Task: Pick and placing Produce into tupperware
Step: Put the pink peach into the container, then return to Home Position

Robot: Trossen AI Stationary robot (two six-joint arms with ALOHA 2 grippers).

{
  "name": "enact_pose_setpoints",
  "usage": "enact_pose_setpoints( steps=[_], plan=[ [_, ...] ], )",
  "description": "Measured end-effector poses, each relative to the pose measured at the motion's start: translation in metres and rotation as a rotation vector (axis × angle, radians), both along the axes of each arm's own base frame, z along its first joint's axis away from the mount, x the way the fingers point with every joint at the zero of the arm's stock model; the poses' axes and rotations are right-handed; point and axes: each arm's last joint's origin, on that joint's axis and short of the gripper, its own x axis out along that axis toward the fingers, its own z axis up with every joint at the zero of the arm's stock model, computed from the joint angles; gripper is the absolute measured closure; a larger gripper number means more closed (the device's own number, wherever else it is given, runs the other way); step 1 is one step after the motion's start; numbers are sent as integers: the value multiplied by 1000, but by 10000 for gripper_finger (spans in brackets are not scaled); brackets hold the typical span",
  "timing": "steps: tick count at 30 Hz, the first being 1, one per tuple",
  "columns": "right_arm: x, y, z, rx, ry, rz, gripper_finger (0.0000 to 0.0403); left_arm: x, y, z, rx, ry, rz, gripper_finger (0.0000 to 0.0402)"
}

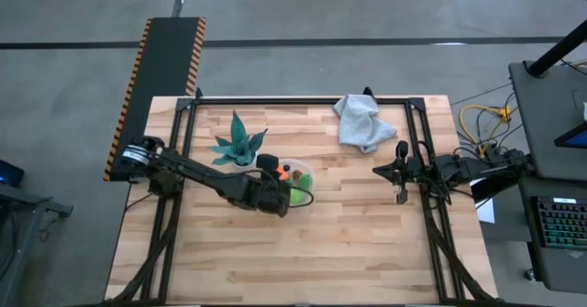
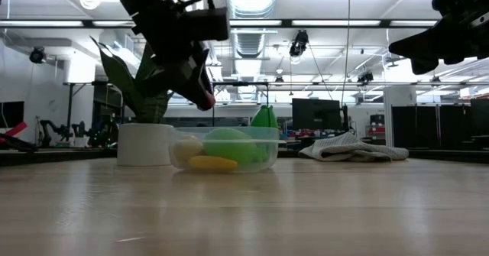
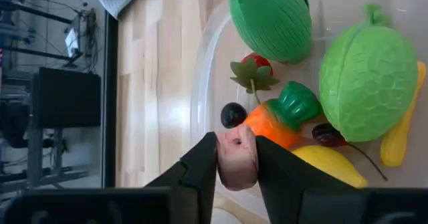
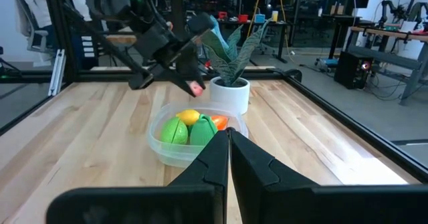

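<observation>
Pink and thumb-sized, a produce piece [image 3: 237, 158] sat pinched between the left gripper [image 3: 235, 162] fingertips, hanging just above the tupperware [image 1: 301, 180] near the tabletop's middle. It looked light, hard and smooth, likely slippery, best held across its short middle. Below lay green, yellow and orange pieces. Farther off, by the right edge, the right gripper [image 4: 228, 140] waited, pressed together.

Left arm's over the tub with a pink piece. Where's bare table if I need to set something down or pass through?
The near half of the table is bare, as is the strip between the tupperware and the parked right end effector. It is crowded around the tupperware: the potted plant sits beside it and the left end effector hangs above with the pink piece. The cloth takes the far edge.
</observation>
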Motion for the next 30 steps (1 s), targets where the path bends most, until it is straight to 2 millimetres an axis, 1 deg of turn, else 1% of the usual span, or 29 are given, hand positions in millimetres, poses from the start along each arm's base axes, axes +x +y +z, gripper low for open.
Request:
enact_pose_setpoints(
  steps=[4, 7, 12, 15, 17, 20, 22, 24, 27, 29, 30],
  plan=[
    [0, 0, 0, 0, 1, 0, 394, 1, 2, 0, -3, 1, 0, 304],
    [0, 0, 0, 0, 1, 0, 394, 2, 1, 0, -18, 29, -60, 289],
    [0, 0, 0, 0, 0, 0, 394, 7, -2, 1, -98, 4, -104, 261],
    [0, 0, 0, 0, 0, 0, 394, 10, -2, 3, -103, -21, -124, 247],
    [0, 0, 0, 0, 0, 0, 394, 11, -3, 4, -115, -48, -113, 242],
    [0, 0, 0, 0, 0, 0, 394, 16, -6, 12, -138, -99, -122, 243],
    [0, 0, 0, 0, 0, 0, 394, 20, -11, 19, -188, -141, -200, 254],
    [0, 0, 0, 0, 0, 0, 394, 23, -17, 32, -276, -222, -310, 278],
    [0, 0, 0, 0, 1, 0, 394, 22, -23, 54, -412, -335, -500, 334],
    [0, 0, 0, 0, 1, 0, 394, 18, -22, 68, -487, -394, -600, 376],
    [0, 0, 0, 0, 0, 0, 394, 15, -22, 74, -520, -408, -653, 388]
  ],
)
